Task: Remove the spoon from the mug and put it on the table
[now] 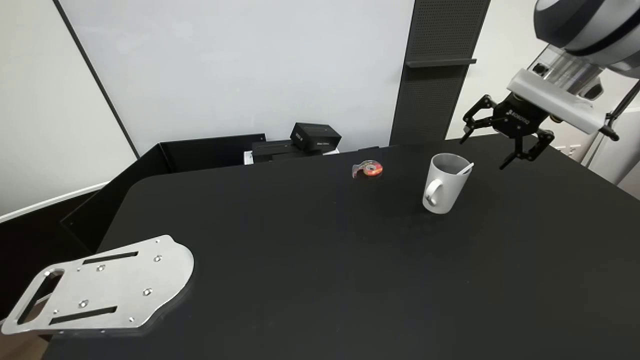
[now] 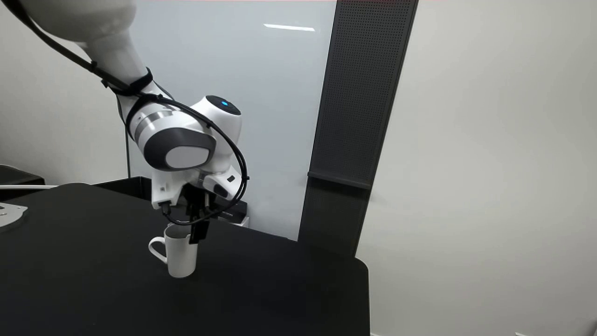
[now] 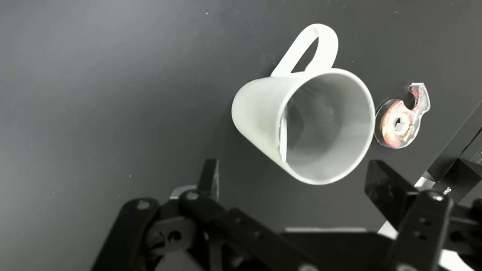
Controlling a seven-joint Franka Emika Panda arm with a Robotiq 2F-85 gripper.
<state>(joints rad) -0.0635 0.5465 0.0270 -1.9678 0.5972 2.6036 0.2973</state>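
Nearest in the wrist view, the gripper (image 3: 295, 177), lettered ROBOTIQ in an exterior view, has its jaws spread wide, gripping nothing and standing clear of the mug (image 3: 312, 124). The mug stands upright on the black table (image 3: 113, 113) with the white spoon (image 3: 283, 142) inside, leaning against its rim. Farther off lie a red-orange tape dispenser (image 3: 407, 127) and black boxes (image 1: 316, 137) bearing white print too small to read surely.

Wht mug (image 1: 450, 189), blk table (image 1: 310, 260), prob. wht spoon (image 1: 465, 169)
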